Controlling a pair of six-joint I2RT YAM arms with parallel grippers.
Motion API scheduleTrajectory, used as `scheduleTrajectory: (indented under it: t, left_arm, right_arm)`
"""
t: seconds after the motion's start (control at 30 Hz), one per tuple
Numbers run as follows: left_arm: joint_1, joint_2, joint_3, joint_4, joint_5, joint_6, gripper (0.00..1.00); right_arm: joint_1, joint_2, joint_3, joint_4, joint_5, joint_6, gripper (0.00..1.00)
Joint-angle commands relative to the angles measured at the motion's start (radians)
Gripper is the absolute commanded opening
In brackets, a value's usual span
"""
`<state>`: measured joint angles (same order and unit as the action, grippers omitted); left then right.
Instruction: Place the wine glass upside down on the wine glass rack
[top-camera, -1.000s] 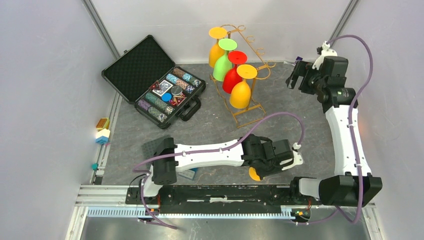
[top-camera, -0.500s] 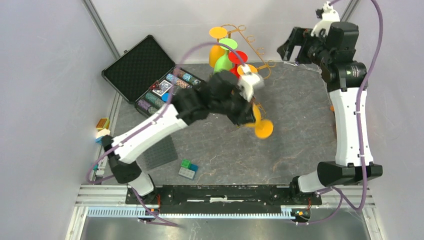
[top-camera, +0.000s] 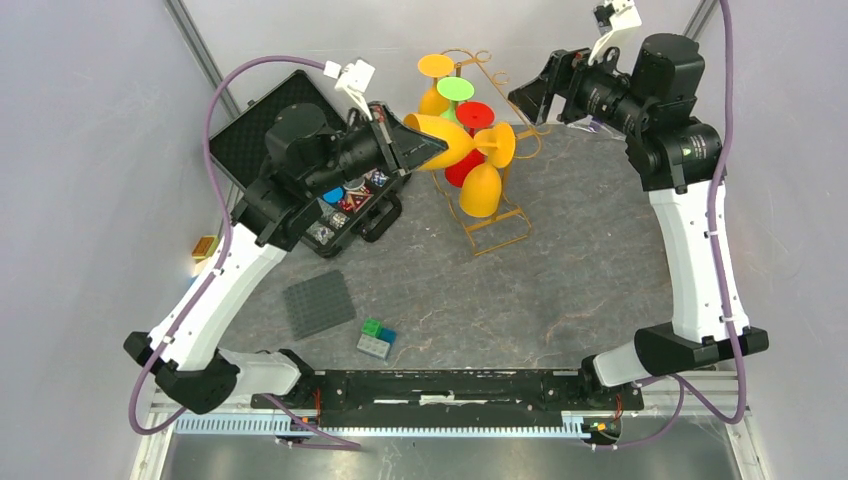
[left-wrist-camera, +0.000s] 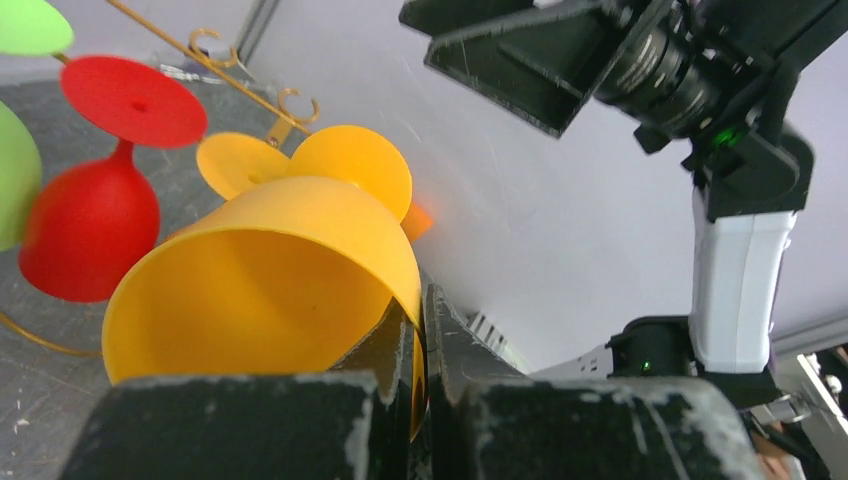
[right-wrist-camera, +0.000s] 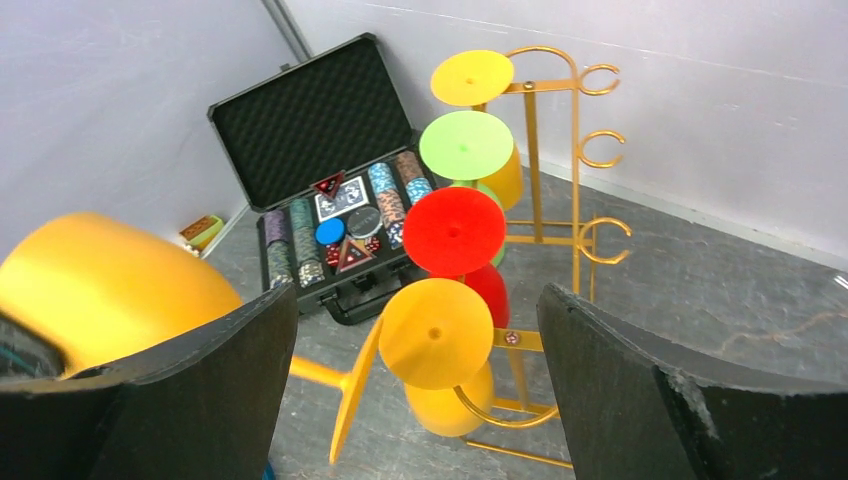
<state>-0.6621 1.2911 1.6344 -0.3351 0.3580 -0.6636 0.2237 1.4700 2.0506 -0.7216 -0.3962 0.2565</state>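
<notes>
Glass: an orange glass (left-wrist-camera: 260, 250) is up in the air on the rack's left side. It lies on its side with the open bowl facing away from the rack and the stem pointing toward it.
Glass foot: just beside the foot of the lowest hung glass; I cannot tell whether they touch.
Left hand (left-wrist-camera: 420, 375): pinching the bowl's wall at the rim, one finger inside and one outside.
Right hand (right-wrist-camera: 418, 310): fingers spread wide with nothing between them. It is raised to the right of the rack's top and faces the rack.
Rack (right-wrist-camera: 577, 180): stands upright on the worktop (top-camera: 580, 270).
Hung glasses (right-wrist-camera: 455, 230): four hang upside down along the rack's left side: yellow, green, red, orange. The loops on the right side are bare.
Case (top-camera: 300, 160): lies open to the left of the rack, with chips inside.
</notes>
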Motion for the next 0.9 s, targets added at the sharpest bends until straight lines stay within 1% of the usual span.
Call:
scheduleTrajectory:
  t: [0.0, 0.1, 0.23, 0.43, 0.47, 0.53, 0.57, 0.63, 0.67, 0.73, 0.77, 0.83, 0.87]
  left_arm:
    - [0.028, -0.060, -0.004, 0.111, -0.043, -0.049, 0.02]
    - [0.036, -0.072, 0.001, 0.112, -0.067, -0.035, 0.02]
    - [0.038, -0.080, 0.007, 0.131, -0.084, -0.028, 0.02]
    - [0.038, -0.083, 0.017, 0.143, -0.091, -0.019, 0.02]
    - [0.038, -0.085, 0.015, 0.143, -0.091, -0.021, 0.02]
    - [0.038, -0.089, 0.009, 0.146, -0.094, -0.024, 0.02]
    - [0.038, -0.092, 0.005, 0.146, -0.095, -0.024, 0.02]
    - [0.038, -0.100, -0.006, 0.146, -0.100, -0.024, 0.03]
    - [0.037, -0.105, -0.012, 0.146, -0.100, -0.024, 0.07]
    - [0.038, -0.109, -0.021, 0.142, -0.100, -0.025, 0.25]
    - [0.038, -0.111, -0.022, 0.134, -0.098, -0.023, 0.36]
    - [0.038, -0.111, -0.018, 0.106, -0.093, -0.021, 0.53]
    - [0.038, -0.111, -0.014, 0.082, -0.092, -0.025, 0.57]
  right_arm:
    - [0.025, -0.037, -0.004, 0.052, -0.080, 0.007, 0.92]
    - [0.054, -0.039, -0.032, 0.069, -0.117, 0.022, 0.88]
    - [0.089, -0.033, -0.058, 0.071, -0.128, 0.031, 0.82]
    - [0.111, -0.024, -0.097, 0.103, -0.148, 0.046, 0.63]
    - [0.111, -0.026, -0.101, 0.114, -0.151, 0.052, 0.57]
    - [0.111, -0.033, -0.114, 0.151, -0.156, 0.061, 0.30]
    - [0.111, -0.042, -0.127, 0.173, -0.152, 0.065, 0.18]
    - [0.110, -0.063, -0.158, 0.216, -0.149, 0.071, 0.02]
    - [0.111, -0.071, -0.170, 0.261, -0.142, 0.070, 0.00]
    - [0.111, -0.092, -0.193, 0.260, -0.120, 0.054, 0.00]
    - [0.111, -0.105, -0.206, 0.271, -0.097, 0.045, 0.00]
    - [0.111, -0.141, -0.237, 0.297, -0.037, 0.008, 0.00]
    - [0.111, -0.160, -0.254, 0.311, 0.002, -0.012, 0.00]
